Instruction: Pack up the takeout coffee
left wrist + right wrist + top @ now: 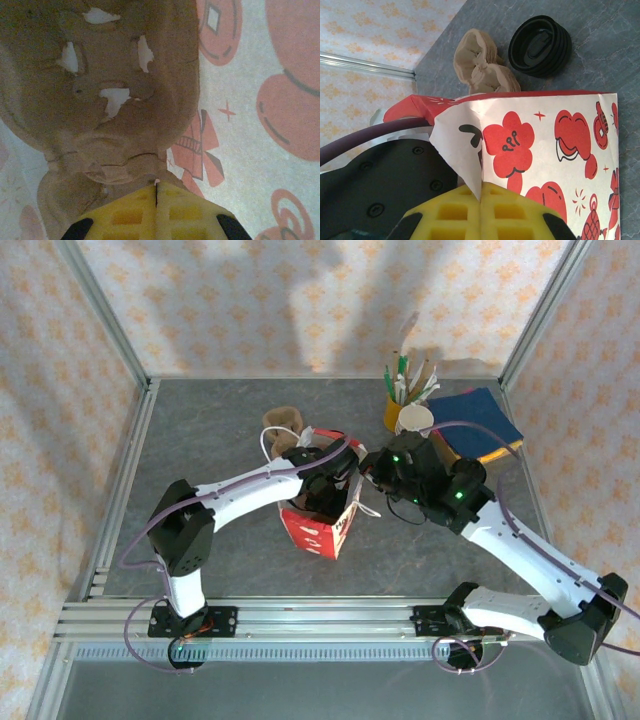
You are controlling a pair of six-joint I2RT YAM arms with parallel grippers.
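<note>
the takeout coffee's place cannot be told from these views, nor which way it points or how its long axis lies. a red-and-white paper bag (322,528) stands mid-desk with its mouth open upward, and the left arm reaches down into it. against the bag's printed paper, the left pincer (156,187) has its yellow pads pressed together, with the tips right at the edge of a brown pulp cup carrier (110,90). whether it pinches that edge cannot be told. the right pincer (481,192) is closed on a folded flap of the bag's rim. beyond the bag on the grey desk (200,420) lie another pulp carrier (480,65) and a stack of black lids (540,45), close together.
</note>
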